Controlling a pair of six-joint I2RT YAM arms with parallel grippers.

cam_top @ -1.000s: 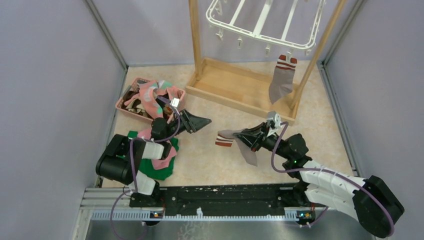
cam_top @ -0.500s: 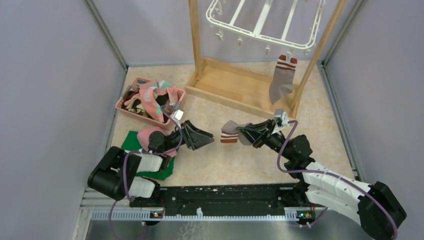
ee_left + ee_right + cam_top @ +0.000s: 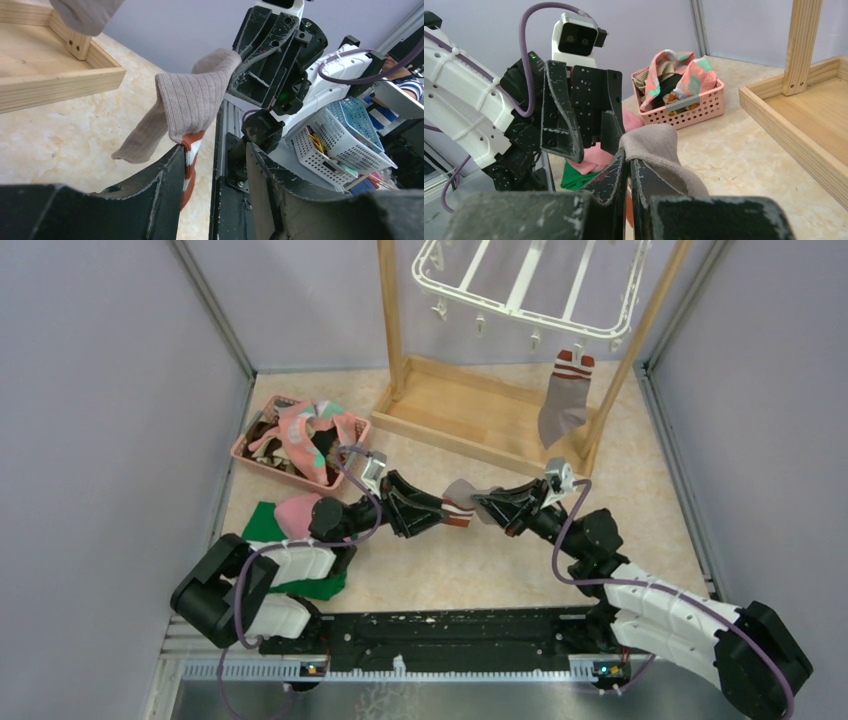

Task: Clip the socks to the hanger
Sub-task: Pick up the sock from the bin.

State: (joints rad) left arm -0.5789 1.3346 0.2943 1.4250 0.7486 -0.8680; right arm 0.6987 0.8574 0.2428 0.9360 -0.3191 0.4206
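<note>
Above the middle of the worktop (image 3: 450, 560), a grey sock (image 3: 459, 492) with a red-and-white striped cuff hangs pinched in the closed right tool (image 3: 482, 503). The left tool (image 3: 448, 517) stands open around the cuff, which touches only one finger (image 3: 165, 190). Behind, a second sock (image 3: 562, 400) like it is clipped to the white hanger (image 3: 520, 285) in the wooden stand (image 3: 470, 425). More socks (image 3: 300, 435) fill the pink basket (image 3: 240, 452) at the far left.
</note>
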